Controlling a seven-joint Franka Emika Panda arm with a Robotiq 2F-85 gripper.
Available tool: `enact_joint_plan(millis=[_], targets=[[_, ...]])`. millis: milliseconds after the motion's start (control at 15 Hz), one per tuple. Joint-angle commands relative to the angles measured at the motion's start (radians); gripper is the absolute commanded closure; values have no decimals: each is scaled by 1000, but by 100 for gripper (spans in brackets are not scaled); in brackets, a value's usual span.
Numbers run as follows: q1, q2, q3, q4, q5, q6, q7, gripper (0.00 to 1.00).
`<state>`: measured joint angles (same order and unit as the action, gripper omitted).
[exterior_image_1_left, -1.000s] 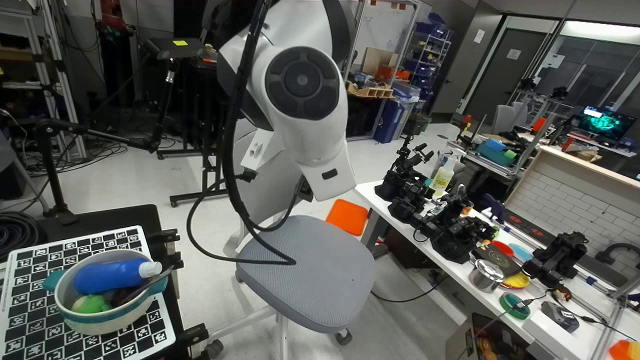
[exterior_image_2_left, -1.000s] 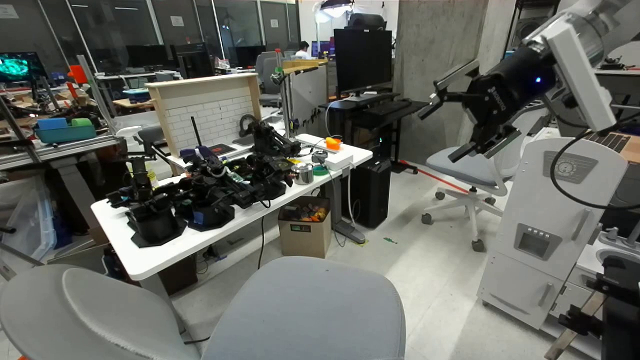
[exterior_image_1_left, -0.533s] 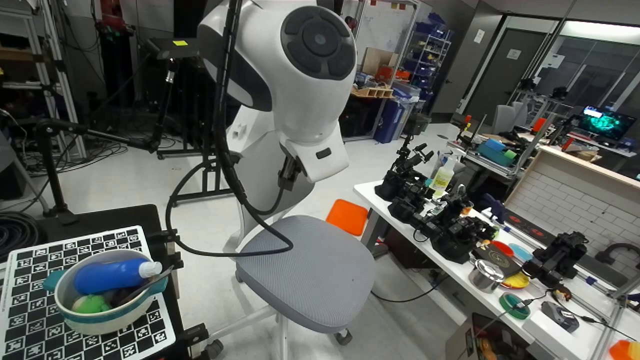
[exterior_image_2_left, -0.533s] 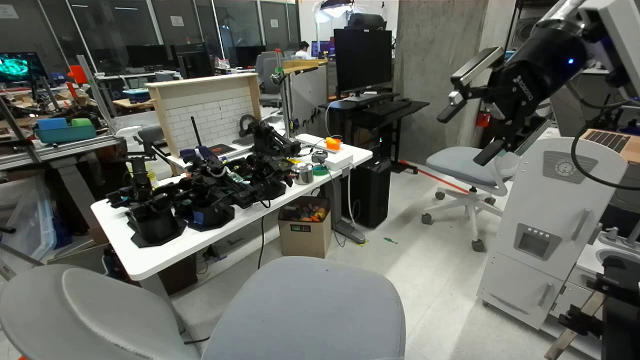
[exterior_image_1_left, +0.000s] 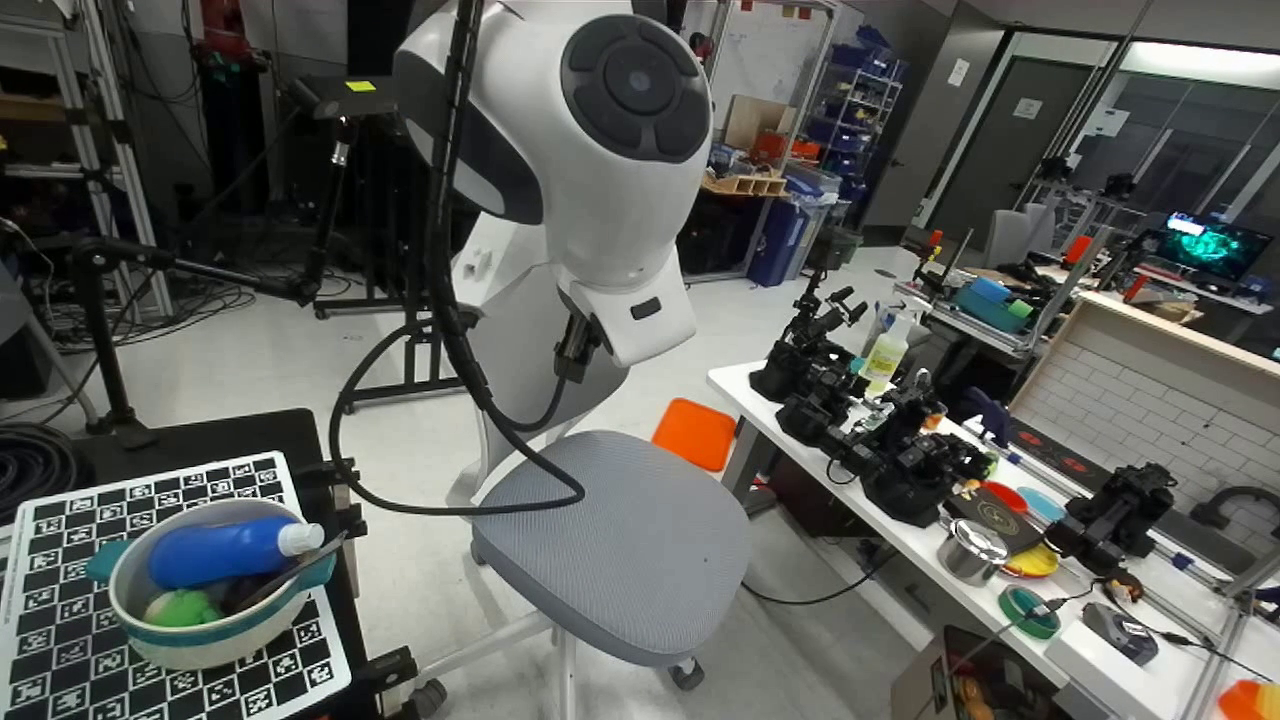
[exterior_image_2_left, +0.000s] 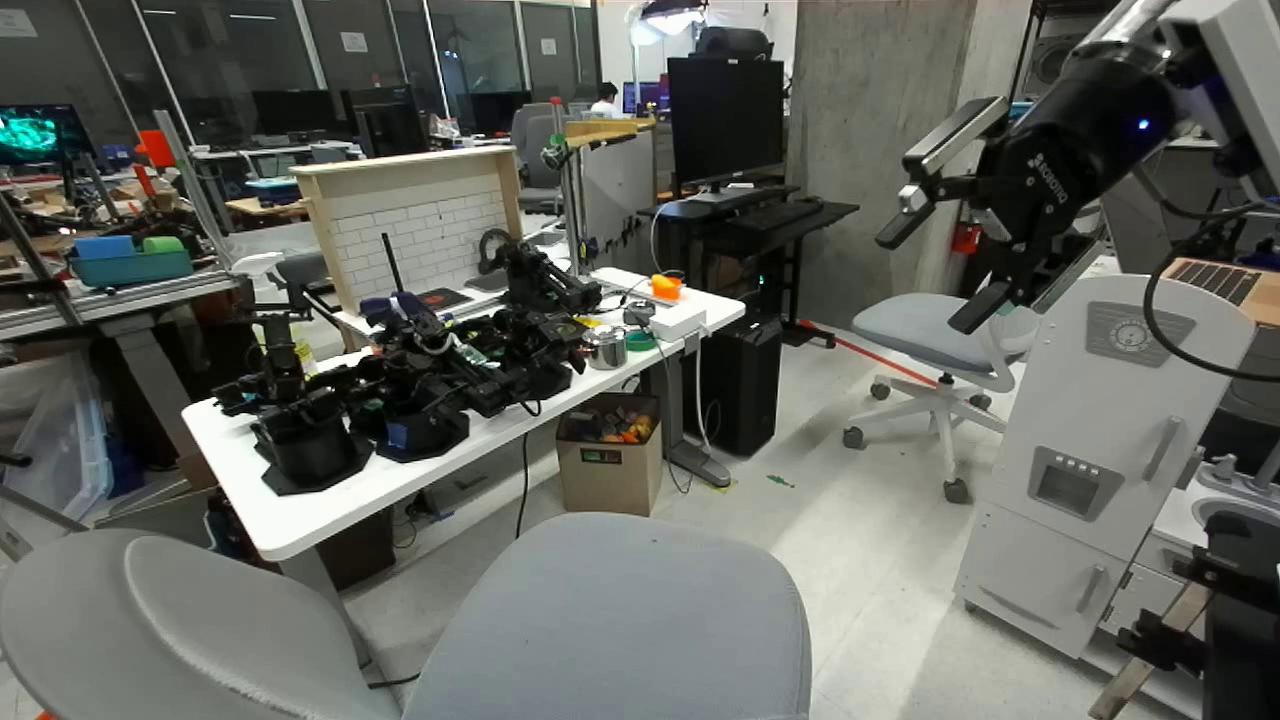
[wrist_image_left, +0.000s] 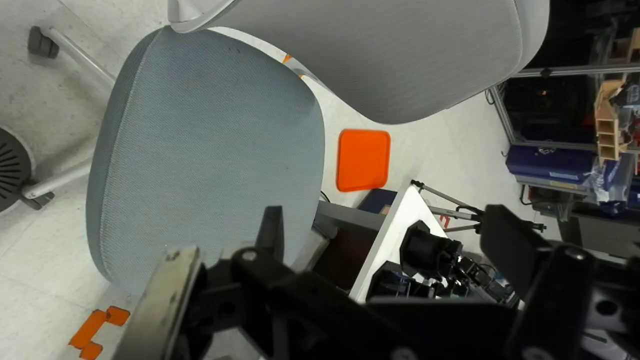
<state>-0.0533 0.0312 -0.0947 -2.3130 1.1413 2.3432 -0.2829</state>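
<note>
Below the pincer (exterior_image_2_left: 933, 271); grey chair (wrist_image_left: 215, 140)

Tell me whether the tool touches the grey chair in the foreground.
Apart: in an exterior view, floor shows between the tool and the foreground grey chair.

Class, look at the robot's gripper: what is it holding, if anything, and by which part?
Nothing is held: the gripper hangs open in the air, with nothing between its fingers.

Gray seat (wrist_image_left: 210, 145): blocks left of wrist view.
Chair back (wrist_image_left: 380, 55): blocks the top.
Way through: between chair back and white table (wrist_image_left: 409, 209), middle right.
</note>
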Motion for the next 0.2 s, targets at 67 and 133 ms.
enact_joint_plan(millis=[67, 133], targets=[[-9, -1, 8, 1, -3, -1, 2, 0], [-9, -1, 8, 1, -3, -1, 2, 0]])
